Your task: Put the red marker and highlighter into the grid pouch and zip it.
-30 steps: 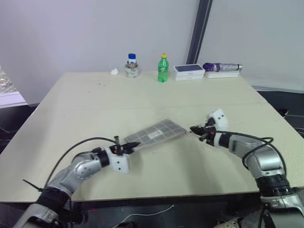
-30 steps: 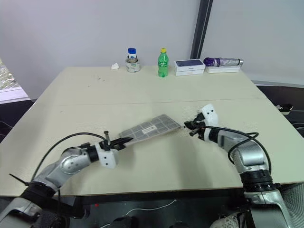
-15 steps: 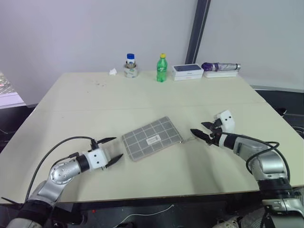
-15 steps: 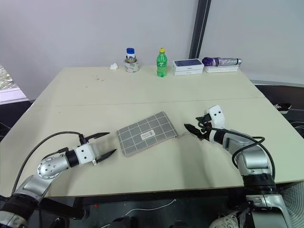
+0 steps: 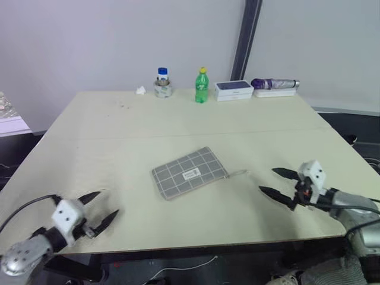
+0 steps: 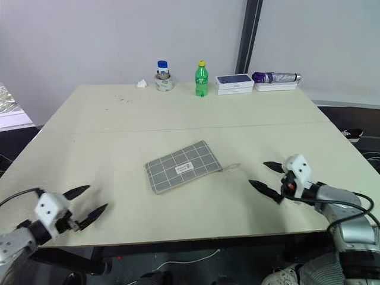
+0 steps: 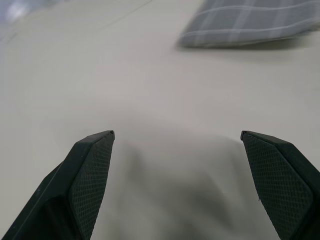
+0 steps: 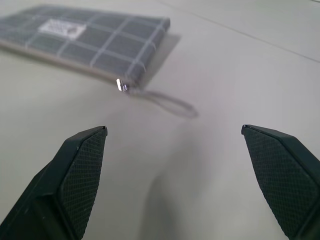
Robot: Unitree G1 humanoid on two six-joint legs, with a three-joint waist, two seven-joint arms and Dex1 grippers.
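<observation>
Pale table (image 5: 178, 124) under a grey wall, with the grid pouch (image 5: 189, 173) flat near the middle, label up, zipper pull and cord (image 8: 165, 102) trailing off its right end toward the right tool (image 5: 284, 184). No red marker or highlighter to be seen loose on the table, so presumably inside the pouch already, though not visible; zipper looks drawn to the end in the right wrist view, which suggests the job is finished or nearly so. Along the far edge, well apart: a green bottle (image 5: 202, 85), a small jar (image 5: 162, 82), a flat box (image 5: 235, 89) and a folded umbrella (image 5: 274, 84). Possible trouble from here: a zipper short of fully shut, hard to confirm at this angle, and a cord lying loose where a sweeping finger could snag it and drag the pouch. Left tool (image 5: 98, 208) low at the near left edge, fingers spread wide, holding nothing, touching nothing. Right tool likewise spread wide and empty, near the cord but clear of it.
</observation>
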